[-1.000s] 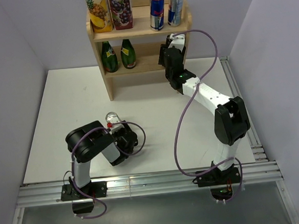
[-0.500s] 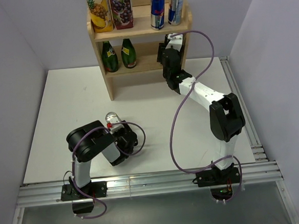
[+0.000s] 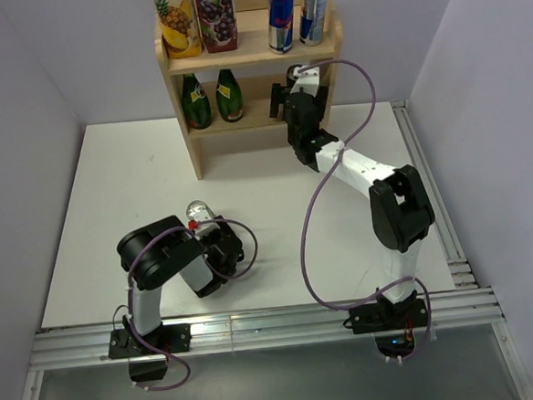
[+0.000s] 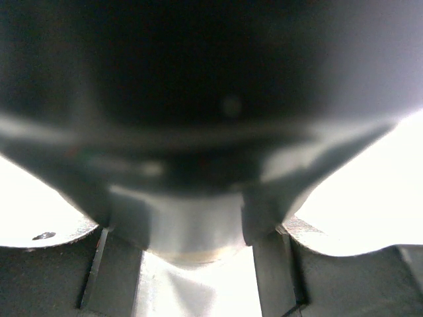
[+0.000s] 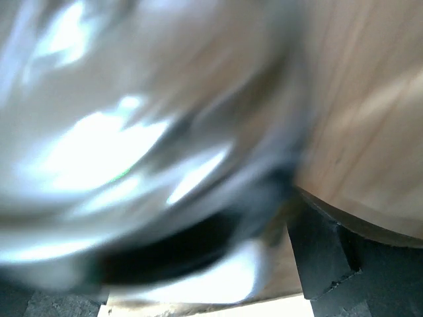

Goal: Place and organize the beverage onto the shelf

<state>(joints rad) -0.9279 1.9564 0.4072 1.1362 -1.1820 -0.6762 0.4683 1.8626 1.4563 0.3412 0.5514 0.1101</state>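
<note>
Shelf (image 3: 249, 56) stands at the table's (image 3: 127, 173) far edge, cans (image 3: 280, 18) on top, green bottles (image 3: 196, 102) on the middle tier. Our right gripper (image 3: 291, 86) reaches into that tier's right end, jaws open beside a blurred silvery drink (image 5: 132, 152). Already, we judge, it has been set upright and released. The left gripper's (image 3: 224, 247) jaws are spread, not pressed together.

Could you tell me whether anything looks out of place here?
One silvery can sits on the table in the left gripper's jaws, away from the shelf where the other drinks stand upright. Nothing looks spilled.
</note>
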